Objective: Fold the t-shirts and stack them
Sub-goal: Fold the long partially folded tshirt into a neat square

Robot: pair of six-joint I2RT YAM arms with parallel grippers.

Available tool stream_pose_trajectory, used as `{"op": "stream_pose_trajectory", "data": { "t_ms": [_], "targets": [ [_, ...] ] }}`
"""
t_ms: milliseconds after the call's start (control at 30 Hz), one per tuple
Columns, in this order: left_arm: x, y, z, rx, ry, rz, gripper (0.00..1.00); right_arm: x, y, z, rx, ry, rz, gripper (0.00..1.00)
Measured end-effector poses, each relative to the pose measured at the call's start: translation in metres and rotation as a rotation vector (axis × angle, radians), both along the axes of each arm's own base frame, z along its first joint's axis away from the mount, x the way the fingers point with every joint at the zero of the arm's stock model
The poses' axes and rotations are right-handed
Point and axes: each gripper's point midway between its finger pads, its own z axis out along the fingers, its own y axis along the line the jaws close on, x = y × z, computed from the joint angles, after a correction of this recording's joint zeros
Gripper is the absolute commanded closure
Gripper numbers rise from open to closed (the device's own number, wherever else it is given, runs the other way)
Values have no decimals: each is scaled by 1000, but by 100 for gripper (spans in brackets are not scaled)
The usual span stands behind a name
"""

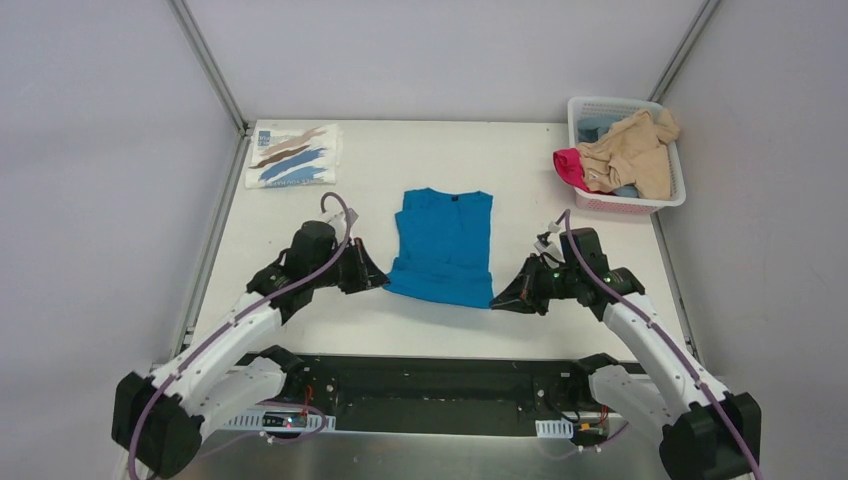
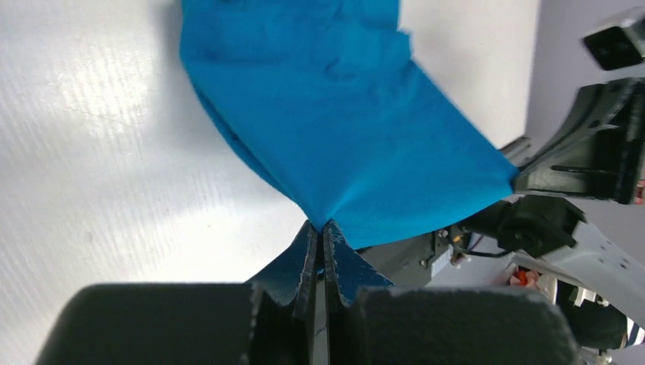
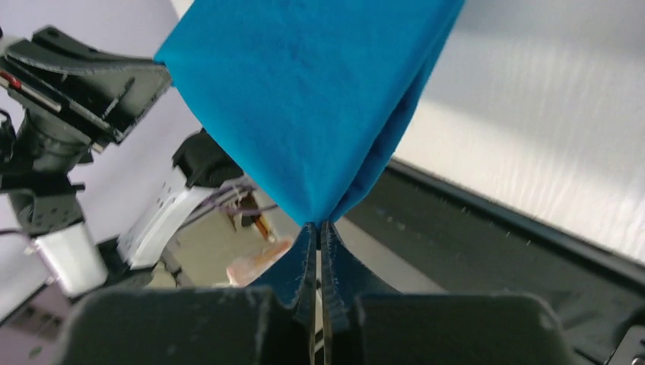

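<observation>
- White table (image 1: pixel 380 170), matte, reflecting soft light.
- Pale grey walls (image 1: pixel 440 50) enclose three sides.
- Metal struts (image 1: pixel 208 62) rise at both rear corners.
- Black rail (image 1: pixel 430 375) along near edge.

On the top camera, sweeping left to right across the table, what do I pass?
Folded printed t-shirt → left gripper, shut on a near corner of the blue one → blue t-shirt → right gripper, shut on its other near corner → white mesh basket.

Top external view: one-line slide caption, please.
Left end effector and right end effector pinch near corners of the blue shirt; folded printed shirt far left, basket far right.
</observation>
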Motion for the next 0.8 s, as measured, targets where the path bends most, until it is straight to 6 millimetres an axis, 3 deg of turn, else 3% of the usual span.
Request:
{"op": "stream_pose_trajectory", "data": {
  "t_ms": [167,333,500,800],
  "targets": [
    [-19,4,43,-96,-117,-16,100,-32,2,27,89,13,78,100],
    [-28,9,57,-123,-161,-18,100,-40,6,48,140,1,120,100],
    [-16,13,54,-70,-137,33,100,-28,8,55,136,-8,115,100],
    [31,15,56,48,-121,149,100,19,2,50,81,-27,4,100]
  ]
}}
